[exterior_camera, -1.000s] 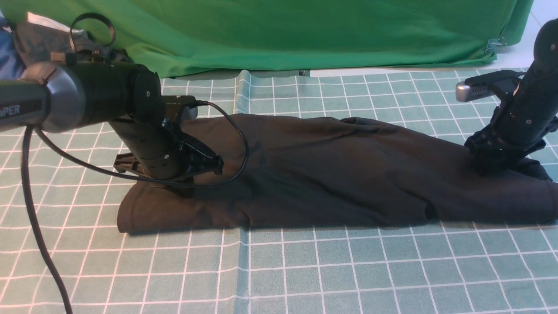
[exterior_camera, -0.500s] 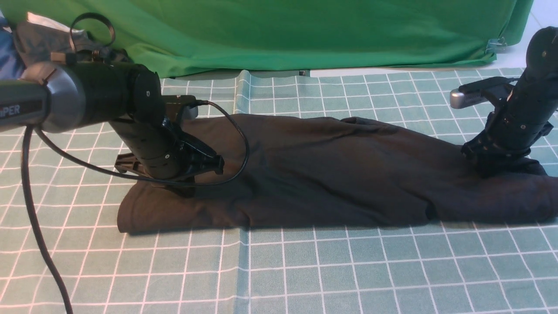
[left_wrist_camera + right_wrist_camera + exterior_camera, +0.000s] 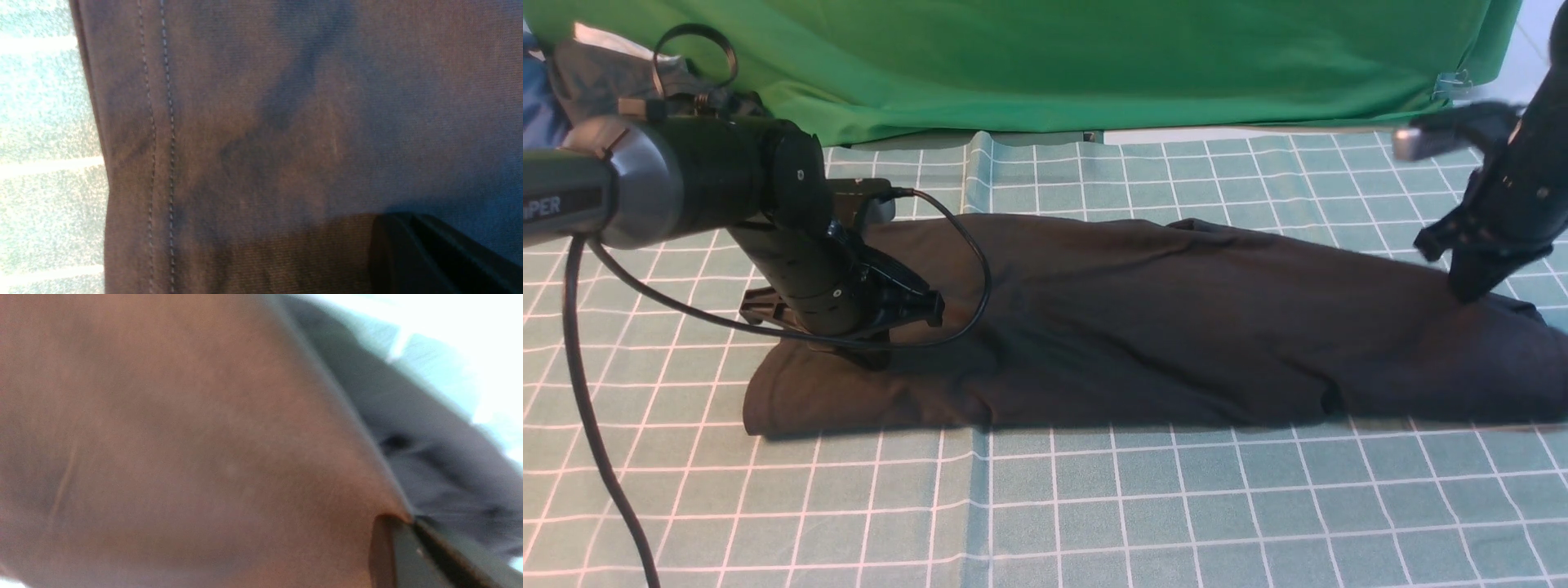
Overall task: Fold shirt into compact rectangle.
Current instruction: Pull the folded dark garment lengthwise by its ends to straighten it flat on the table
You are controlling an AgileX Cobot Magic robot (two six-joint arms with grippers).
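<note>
The black shirt [image 3: 1143, 318] lies as a long folded band across the checked cloth, print and neck label hidden. My left gripper [image 3: 870, 347] is down on its left end, close to the stitched hem [image 3: 163, 122]. One dark finger [image 3: 429, 257] shows against the fabric [image 3: 261, 122], and the jaws look shut on the shirt. My right gripper [image 3: 1470, 290] is raised at the right end and shut on the shirt. In the right wrist view the fabric [image 3: 184, 416] is drawn up to a peak at the finger [image 3: 412, 559].
A green backdrop [image 3: 1094, 57] hangs along the table's far edge. A dark grey garment [image 3: 596, 61] and a blue garment [image 3: 535, 106] sit at the far left corner. The left arm's cable [image 3: 596, 425] trails down over the green checked tablecloth [image 3: 1094, 506].
My right gripper has risen and moved a little right, pulling up the top layer near the shirt's right end. The left arm has stayed put.
</note>
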